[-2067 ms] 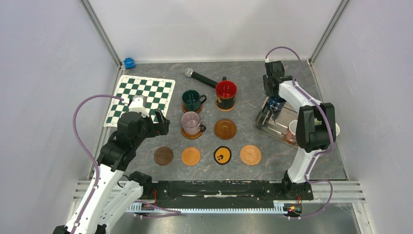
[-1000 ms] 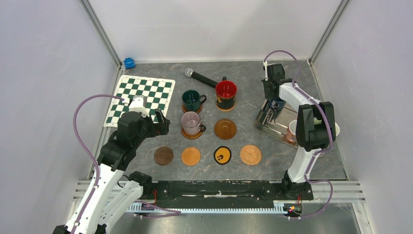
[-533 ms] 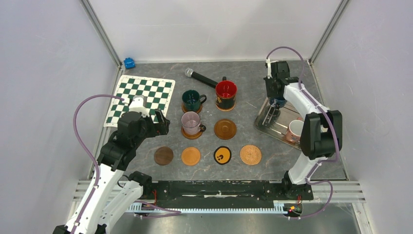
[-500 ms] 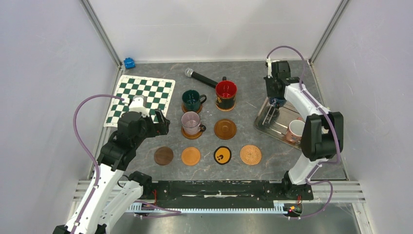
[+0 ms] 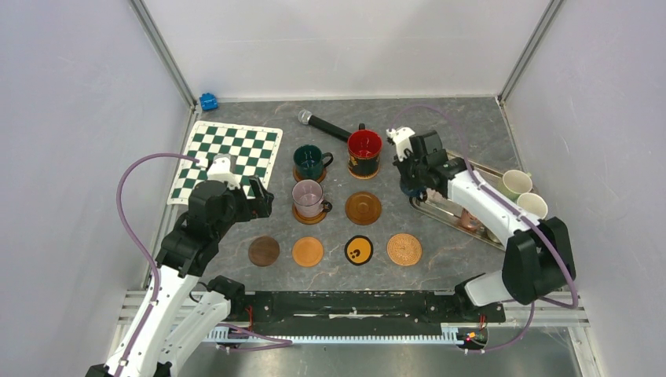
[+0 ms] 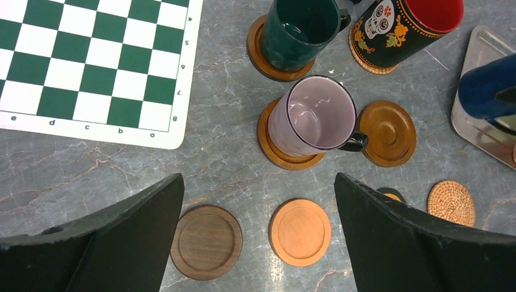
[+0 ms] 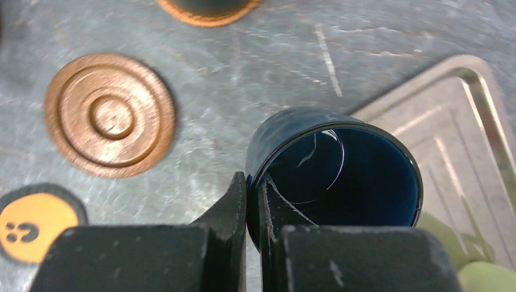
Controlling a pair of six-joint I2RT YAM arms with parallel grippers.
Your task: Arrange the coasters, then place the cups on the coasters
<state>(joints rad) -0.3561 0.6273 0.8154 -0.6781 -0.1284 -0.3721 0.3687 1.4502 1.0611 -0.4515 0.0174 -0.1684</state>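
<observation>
My right gripper (image 7: 252, 188) is shut on the rim of the dark blue cup (image 7: 341, 176), one finger inside and one outside. It holds the cup above the left edge of the metal tray (image 5: 448, 208), near the bare grooved wood coaster (image 5: 363, 207). The dark green cup (image 5: 309, 160), pale pink cup (image 5: 307, 196) and red-inside cup (image 5: 364, 149) each stand on a coaster. In the front row lie bare dark brown (image 5: 264, 251), orange (image 5: 308, 251), black-and-yellow (image 5: 359, 250) and woven (image 5: 404, 249) coasters. My left gripper (image 6: 258, 182) hangs open above the dark brown and orange coasters.
Two pale cups (image 5: 514, 182) (image 5: 533, 204) sit at the tray's right edge, and another cup (image 5: 471, 220) shows partly under my right arm. A black microphone (image 5: 323, 124) lies behind the cups. The chequered mat (image 5: 232, 153) covers the back left, with a small blue object (image 5: 208, 101) in the corner.
My right arm has swung left and toward the front with the dark blue cup, from over the tray's back to its left edge. The left arm has stayed still.
</observation>
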